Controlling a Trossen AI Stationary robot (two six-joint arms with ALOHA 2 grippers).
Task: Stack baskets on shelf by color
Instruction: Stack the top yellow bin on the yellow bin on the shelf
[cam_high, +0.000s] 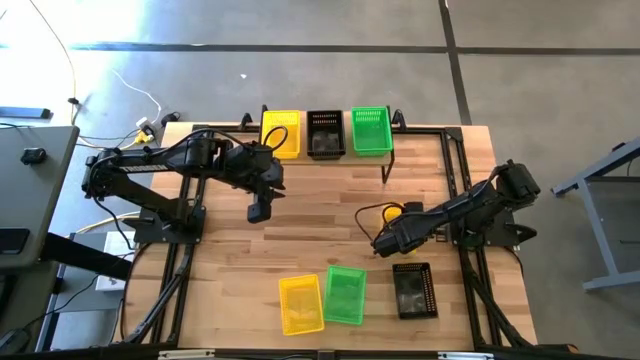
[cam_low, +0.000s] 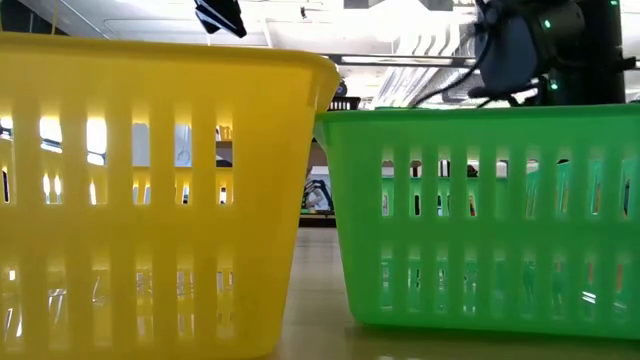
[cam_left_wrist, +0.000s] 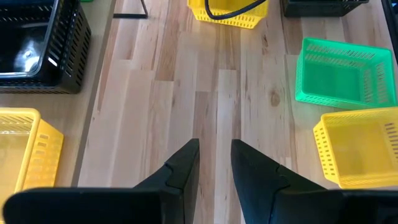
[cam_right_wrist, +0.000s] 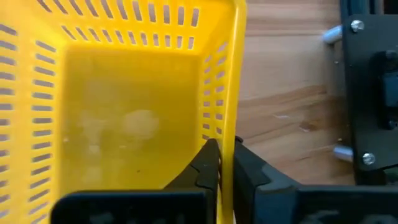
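A yellow basket (cam_high: 280, 133), a black one (cam_high: 325, 133) and a green one (cam_high: 371, 130) stand in a row on the shelf (cam_high: 347, 153) at the table's far edge. Another yellow basket (cam_high: 300, 303), a green one (cam_high: 345, 293) and a black one (cam_high: 413, 290) rest on the table near its near edge. My right gripper (cam_high: 385, 240) is shut on a further yellow basket (cam_high: 394, 212), mostly hidden under the arm. My left gripper (cam_high: 260, 210) hangs open over bare wood in front of the shelf. My right gripper holds the yellow basket (cam_right_wrist: 124, 106) by the top of one side wall (cam_right_wrist: 229, 134). One finger (cam_right_wrist: 208, 165) is inside the basket and the other outside. The fingers come slanting from above. The basket is open side up; whether it is lifted clear I cannot tell.
The shelf's black leg (cam_high: 386, 172) stands on the table right of centre. The table's black frame rails (cam_high: 455, 180) run along both sides. Bare wood (cam_high: 320, 220) lies between the shelf and the near baskets. Cables and a grey side table (cam_high: 30, 170) are left of the table.
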